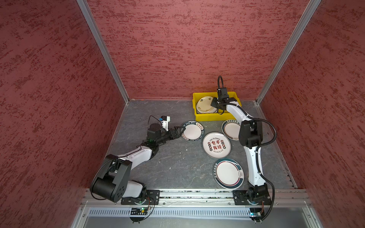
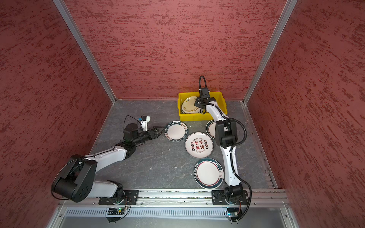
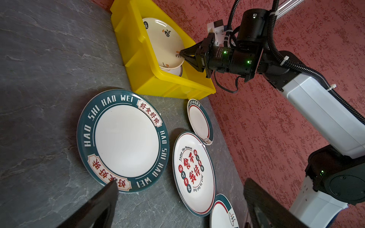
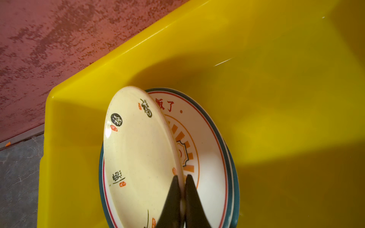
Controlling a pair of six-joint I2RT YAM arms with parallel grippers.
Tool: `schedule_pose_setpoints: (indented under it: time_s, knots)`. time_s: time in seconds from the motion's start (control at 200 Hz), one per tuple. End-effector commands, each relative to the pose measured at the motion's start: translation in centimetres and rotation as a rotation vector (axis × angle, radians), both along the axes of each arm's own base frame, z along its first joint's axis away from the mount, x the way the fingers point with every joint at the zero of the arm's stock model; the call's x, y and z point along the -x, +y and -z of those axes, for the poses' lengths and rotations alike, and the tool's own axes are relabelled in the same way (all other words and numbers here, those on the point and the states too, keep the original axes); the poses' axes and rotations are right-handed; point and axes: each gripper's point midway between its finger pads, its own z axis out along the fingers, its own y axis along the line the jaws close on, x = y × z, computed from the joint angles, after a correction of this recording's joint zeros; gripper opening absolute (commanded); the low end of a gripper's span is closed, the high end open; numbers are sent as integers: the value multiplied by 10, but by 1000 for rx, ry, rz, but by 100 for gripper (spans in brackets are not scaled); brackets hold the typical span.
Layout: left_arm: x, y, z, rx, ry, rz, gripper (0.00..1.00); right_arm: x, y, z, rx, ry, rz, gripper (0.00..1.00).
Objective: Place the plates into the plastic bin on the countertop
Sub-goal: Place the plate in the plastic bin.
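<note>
The right claw point(image 4: 182, 177) is pinching the cream plate point(image 4: 138, 150), tilted over other plates point(image 4: 209, 158) in the yellow bin point(image 4: 276, 88). The left claw point(image 1: 180, 131) is gaping wide beside a teal-rim plate point(image 1: 193, 131) on the table point(image 1: 167, 167).

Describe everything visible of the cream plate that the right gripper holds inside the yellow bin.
The cream plate is round, shallow, glossy, ceramic-looking, with black characters and small orange seals. It is tilted, its rim pinched by the shut right gripper inside the yellow bin, above the orange sunburst plate of a stack; whether they touch is unclear.
</note>
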Motion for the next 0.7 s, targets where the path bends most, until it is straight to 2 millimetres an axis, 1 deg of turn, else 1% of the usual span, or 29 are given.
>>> schedule_pose_setpoints:
  time_s: [0.0,0.025,0.085,0.165,0.2,0.25,0.306,0.351,0.386,0.456,0.496,0.541,0.566,0.636,0.696]
  knots:
    - [-1,4,7,6,16,-12,99,-6,-1,-11,21,-31,17,13]
    - [-1,4,6,9,17,-12,99,-6,-1,-11,21,-30,15,15]
    - [-2,5,7,9,17,-16,99,-6,-1,-12,18,-32,15,16]
    - [-2,6,6,10,16,-17,99,-6,0,-14,12,-36,12,21]
    - [-2,6,7,9,19,-19,99,-6,0,-15,9,-36,11,25]
    - [-2,6,7,11,21,-18,99,-6,1,-16,6,-38,13,35]
    - [-2,7,7,12,22,-21,99,-6,0,-19,6,-43,13,37]
    - [-2,7,6,13,21,-17,99,-5,1,-22,6,-46,11,40]
    - [-2,7,5,13,18,-17,99,-5,0,-24,9,-48,12,46]
    - [-2,7,5,13,17,-18,99,-3,-3,-29,17,-53,21,65]
    - [-1,7,5,12,16,-15,99,-2,-5,-35,24,-60,24,73]
    - [-2,7,5,13,17,-17,99,1,-7,-44,32,-76,30,78]
    - [-1,7,5,16,19,-16,99,3,-8,-46,37,-81,31,80]
    - [0,6,3,24,15,-7,99,10,-14,-66,50,-116,41,84]
    - [1,5,0,29,10,-4,99,21,-19,-82,60,-147,46,87]
